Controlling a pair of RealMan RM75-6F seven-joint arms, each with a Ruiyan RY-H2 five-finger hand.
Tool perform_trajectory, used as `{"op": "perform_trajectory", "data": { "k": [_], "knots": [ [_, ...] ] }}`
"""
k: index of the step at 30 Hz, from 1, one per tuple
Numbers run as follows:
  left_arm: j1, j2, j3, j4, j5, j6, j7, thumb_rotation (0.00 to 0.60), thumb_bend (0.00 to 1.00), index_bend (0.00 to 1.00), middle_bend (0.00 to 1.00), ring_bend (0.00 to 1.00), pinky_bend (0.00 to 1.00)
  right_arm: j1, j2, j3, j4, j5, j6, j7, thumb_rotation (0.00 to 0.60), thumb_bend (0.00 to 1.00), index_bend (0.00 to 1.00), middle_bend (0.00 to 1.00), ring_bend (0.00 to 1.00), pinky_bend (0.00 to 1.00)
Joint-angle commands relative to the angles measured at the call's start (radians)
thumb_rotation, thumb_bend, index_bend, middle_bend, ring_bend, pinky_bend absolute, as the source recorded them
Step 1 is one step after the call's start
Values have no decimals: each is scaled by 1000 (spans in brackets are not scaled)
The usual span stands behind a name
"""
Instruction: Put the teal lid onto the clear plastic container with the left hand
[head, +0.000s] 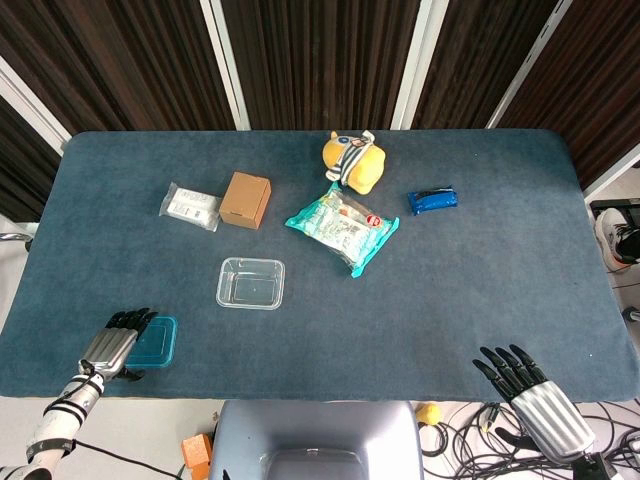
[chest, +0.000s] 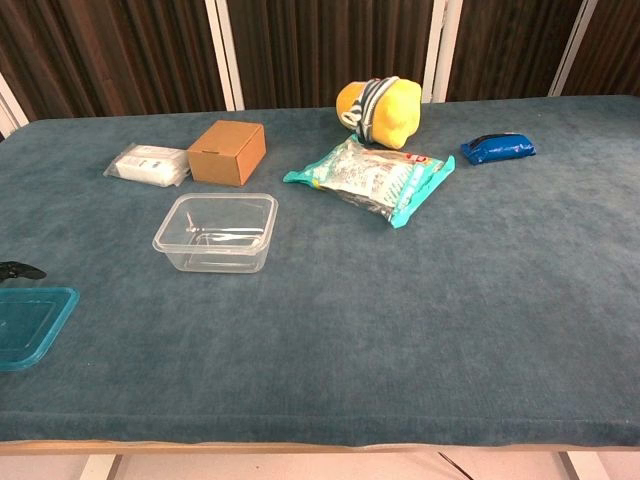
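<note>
So the left hand (head: 118, 343) is down at the near edge of the table (head: 470, 290), sitting on the outer side of the teal lid (head: 155, 339) with its dark fingers reaching over the lid's edge. Honestly I can't tell if it has actually pinched it or is just resting there; the head view is too small, and the chest view only catches a fingertip poking in just beyond the lid. The lid itself lies flat on the cloth, right under and just inboard of that hand. The clear plastic container (head: 251, 282) is empty, sitting open side up, ahead of the hand and off toward the middle of the table, well apart from the lid. My take is that the step here is getting a solid hold on the lid, and that's the tricky bit, because a thin flat lid on soft cloth is hard to get fingers under. I'd hook the edge nearest the fingers, tip it up a little, and lift only once the thumb is really under it. Then carry it level over the container, line up the corners, and press down evenly. The right hand (head: 527, 385) is way across at the other near corner, fingers spread, holding nothing.
</note>
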Motion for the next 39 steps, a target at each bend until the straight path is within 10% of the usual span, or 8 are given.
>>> {"op": "perform_trajectory", "data": {
  "k": [1,16,23,29,39],
  "knots": [
    [-6,-10,3,15,-9,-9,8,600,187,0,0,0,0,0,-1,1,0,1,1,-2,600,57,0,0,0,0],
    [-38,-40,5,64,-69,-49,48,600,183,0,11,1,1,-1,1,3,-1,11,3,-4,600,58,0,0,0,0],
    [-46,-61,2,94,-98,-43,69,600,183,22,361,265,105,-3,2,2,2,12,7,0,600,57,0,0,0,0],
    [-29,-77,1,114,-63,12,52,600,213,403,796,618,326,-3,3,2,3,12,10,3,600,58,0,0,0,0],
    [19,-19,-13,51,36,154,4,600,236,503,882,674,375,-1,1,0,2,10,3,-3,600,57,0,0,0,0]
  ]
}}
